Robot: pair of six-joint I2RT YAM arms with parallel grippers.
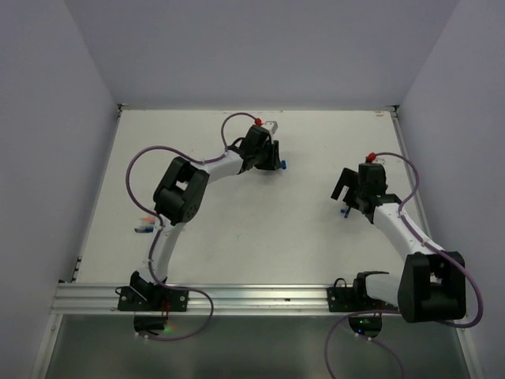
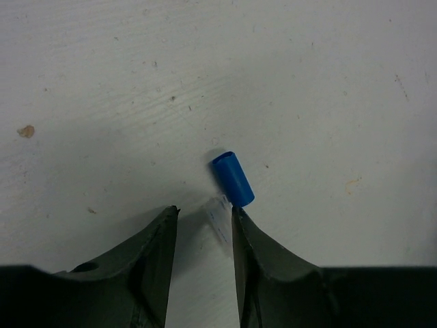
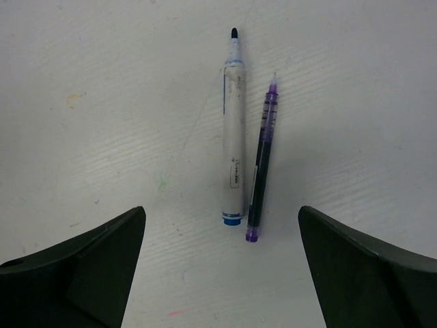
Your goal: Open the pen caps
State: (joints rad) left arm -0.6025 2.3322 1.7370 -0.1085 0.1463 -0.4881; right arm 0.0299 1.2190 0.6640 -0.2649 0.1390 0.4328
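Overhead, the white table (image 1: 237,245) lies open between both arms, with pale walls on three sides. The right gripper (image 3: 220,213) stands spread wide and holds nothing; a white marker (image 3: 234,137) and a thinner purple pen (image 3: 261,164) lie side by side between and ahead of its fingers, both tips bare, nearer the table's right edge. The left gripper (image 2: 205,209) is partly parted and pinches nothing. A blue cap (image 2: 232,179) lies just ahead of one fingertip, well away from any edge, and a pale cap (image 2: 218,219) sits in the gap behind it. Small coloured bits (image 1: 144,225) near the left edge look to be the ends of more pens.
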